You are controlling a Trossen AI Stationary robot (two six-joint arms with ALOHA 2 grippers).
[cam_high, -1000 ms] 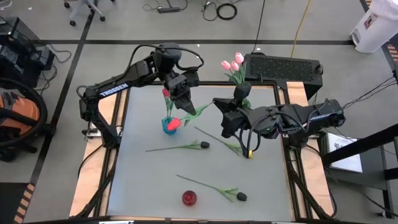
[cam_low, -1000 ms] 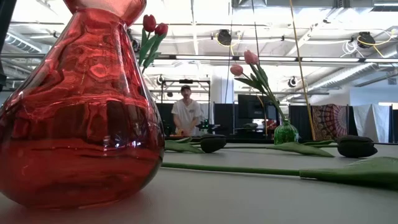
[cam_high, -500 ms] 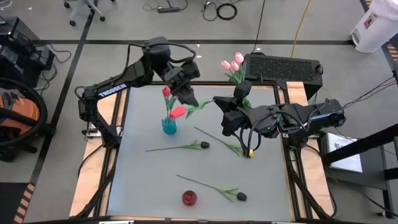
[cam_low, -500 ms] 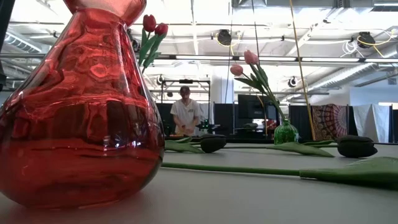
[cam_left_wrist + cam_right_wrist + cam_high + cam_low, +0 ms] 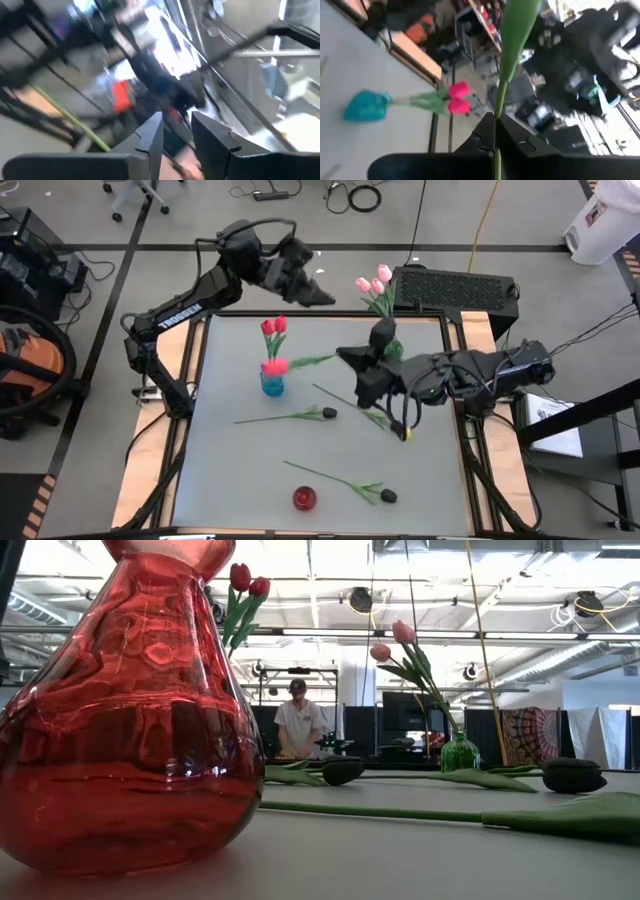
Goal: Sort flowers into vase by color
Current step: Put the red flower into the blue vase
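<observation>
While the red tulip (image 5: 276, 366) lay nearly level, its head was high in the air, only lining up with the blue vase (image 5: 271, 385) in the high view. Its green stem ran high above the table (image 5: 230, 470) toward the right gripper (image 5: 342, 358). Two other red tulips (image 5: 273, 326) stood upright in the same vase. The right gripper was the nearer one, well above the vase and off to its right, with its fingers pressed together on a thin green stem, as the right wrist view showed. That stem was judged to be the level tulip's, gripped near its foot. The stem's long axis thus lay crosswise to the vase's opening, so the foot end was judged to need swinging down and in before release. The right arm reached high over the table from its own side, wrist pointing at the vase. The left gripper (image 5: 318, 292) hung high, beyond the table's far edge and well apart from the vase, its fingers parted and empty.
</observation>
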